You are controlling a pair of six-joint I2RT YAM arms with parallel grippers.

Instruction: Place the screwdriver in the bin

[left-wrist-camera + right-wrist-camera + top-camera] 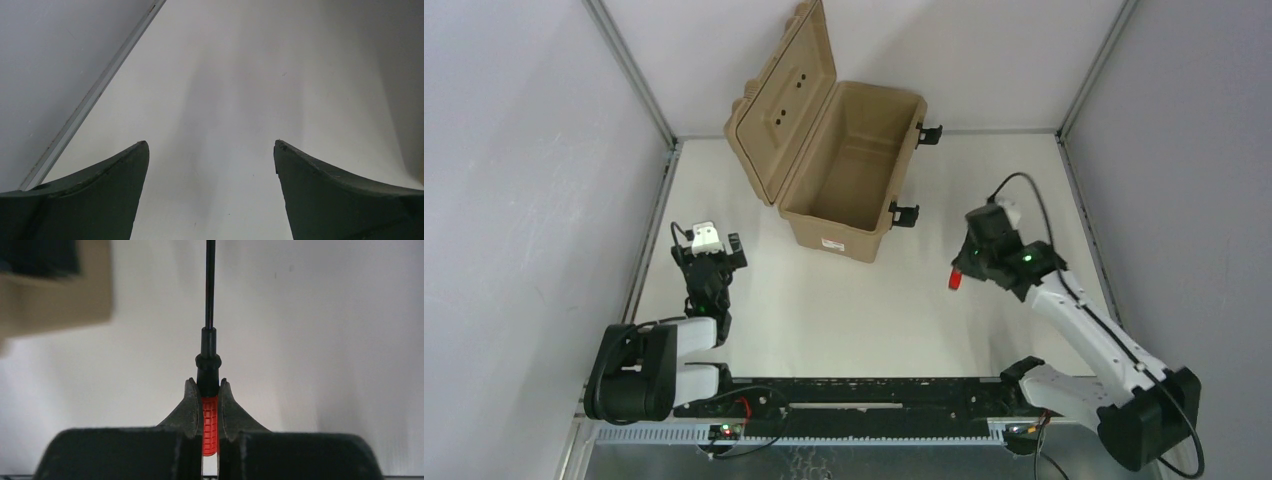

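Observation:
The bin is a tan case standing open at the back centre, its ribbed lid tilted up to the left. Its blurred corner shows at the upper left of the right wrist view. My right gripper is shut on the screwdriver and holds it above the table, right of the bin's front corner. In the right wrist view the fingers clamp the red handle, and the thin dark shaft points straight ahead. My left gripper is open and empty at the left, over bare table.
Grey walls close in the white table on the left, back and right. A metal strip runs along the left wall's foot. Two black latches stick out from the bin's right side. A black rail lies along the near edge.

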